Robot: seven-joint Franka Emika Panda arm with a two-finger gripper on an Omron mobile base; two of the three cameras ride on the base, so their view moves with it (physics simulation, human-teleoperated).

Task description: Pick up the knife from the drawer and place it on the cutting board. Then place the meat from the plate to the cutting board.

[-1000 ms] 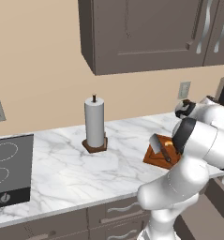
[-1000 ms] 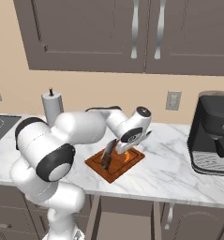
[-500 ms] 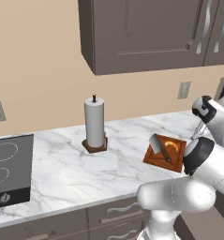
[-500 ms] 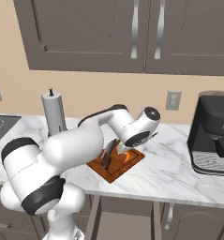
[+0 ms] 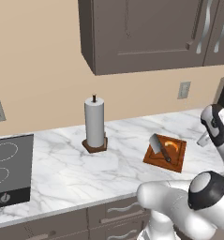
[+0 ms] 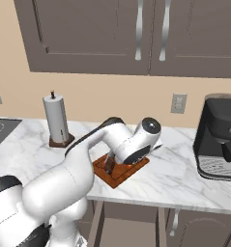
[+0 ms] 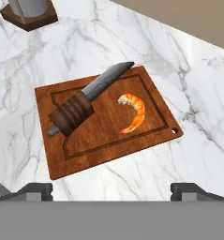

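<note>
Knife and meat are both lying on the cutting board, so by the look of it the two placements the task asks for are done and nothing obvious is left except to draw the arm clear. In the hand view the hand is hovering above the board with its two dark fingertips standing wide apart and nothing between them; the board is lying just ahead of and below the tips, resting on the marble bench. The knife is lying across the far-left part of the board as seen from the hand, its ribbed brown handle nearer the hand and the grey blade pointing away toward the board's far edge. The meat, a small orange crescent, is sitting beside the blade on its right, apart from it and inside the groove. A paper towel roll is standing well beyond the board to the left on its dark base. From the right base view the robot's own forearm is covering much of the board, so the meat cannot be made out there and only the knife's handle is peeking out. From the left base view the knife is small, with its blade reading more clearly than its handle.
</note>
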